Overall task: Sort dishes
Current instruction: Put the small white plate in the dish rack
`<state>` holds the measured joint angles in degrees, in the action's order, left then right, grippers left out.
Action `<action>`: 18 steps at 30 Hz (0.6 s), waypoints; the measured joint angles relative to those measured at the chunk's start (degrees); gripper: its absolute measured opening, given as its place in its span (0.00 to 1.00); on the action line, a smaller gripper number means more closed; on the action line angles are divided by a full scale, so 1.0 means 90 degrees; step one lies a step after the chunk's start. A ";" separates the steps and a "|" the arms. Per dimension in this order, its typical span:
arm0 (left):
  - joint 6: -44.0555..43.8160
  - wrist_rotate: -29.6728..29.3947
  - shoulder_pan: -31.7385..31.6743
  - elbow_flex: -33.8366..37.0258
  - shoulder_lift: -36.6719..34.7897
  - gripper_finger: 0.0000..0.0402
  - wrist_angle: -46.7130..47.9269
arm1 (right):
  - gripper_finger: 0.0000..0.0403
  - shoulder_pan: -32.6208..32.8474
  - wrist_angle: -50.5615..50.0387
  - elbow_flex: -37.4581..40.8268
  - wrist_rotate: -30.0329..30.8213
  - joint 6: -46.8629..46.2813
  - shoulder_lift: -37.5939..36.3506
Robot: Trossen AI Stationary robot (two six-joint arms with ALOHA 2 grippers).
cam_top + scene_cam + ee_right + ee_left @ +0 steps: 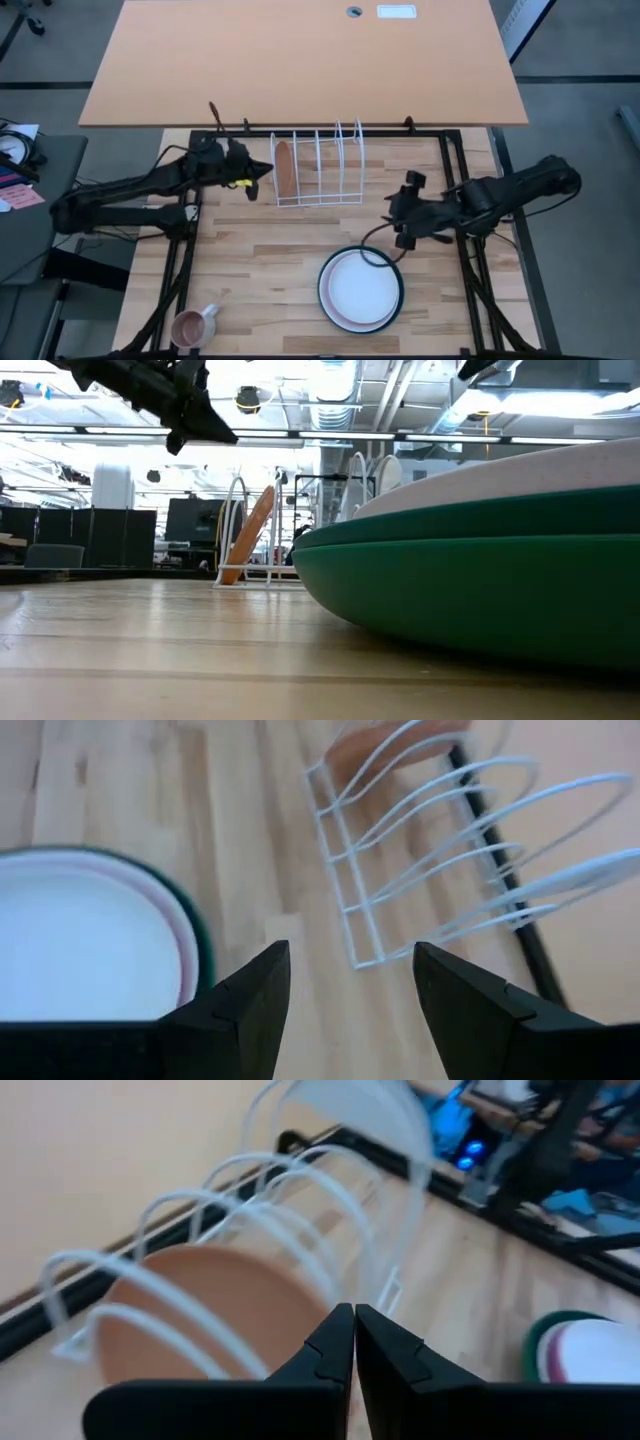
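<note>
**A:** Where are the plates?

**B:** An orange-brown plate [284, 168] stands on edge in the leftmost slot of the white wire rack [320, 168], toward the back of the wooden table [260, 270]. The other three lie stacked flat near the front edge: a white plate [358, 287] on top, a magenta pink plate [340, 316] showing as a thin rim beneath it, and a dark green plate [324, 290] at the bottom.

**A:** And the left gripper?

**B:** The left gripper [262, 172] hangs just left of the rack, close to the orange-brown plate, its fingers pressed together with nothing between them.

**A:** The right one?

**B:** The right gripper [393, 218] sits above the table between the rack and the stack, just behind the stack's far rim. Its fingers are about half open and hold nothing.

**A:** Anything else on the table?

**B:** A small pink mug [192, 326] near the front left corner, well apart from the stack. Behind the wooden table there is a larger tan desk [300, 60].
</note>
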<state>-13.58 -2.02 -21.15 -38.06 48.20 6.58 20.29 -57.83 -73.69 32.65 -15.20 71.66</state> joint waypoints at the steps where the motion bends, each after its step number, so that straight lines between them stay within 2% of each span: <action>1: 0.0026 -0.0002 0.0087 0.0000 -0.0009 0.03 -0.0142 | 0.54 0.0000 -0.0035 0.0000 -0.0016 -0.0001 0.0109; 5: 0.0046 -0.0006 0.0384 -0.0002 -0.0003 0.03 -0.0377 | 0.54 0.0000 -0.0253 0.0000 -0.0031 -0.0236 0.0496; 10: 0.0001 -0.0015 0.0699 -0.0002 0.0069 0.03 -0.0357 | 0.54 0.0079 -0.1018 0.0000 -0.0352 -0.1158 0.0753; 18: -0.0414 -0.0058 0.1346 -0.0002 0.0071 0.03 -0.0377 | 0.54 0.0900 -0.1344 0.0000 -0.0535 -0.2758 0.0828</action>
<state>-17.30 -2.54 -9.04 -38.09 48.84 3.19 28.40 -69.93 -73.69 27.83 -40.02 79.11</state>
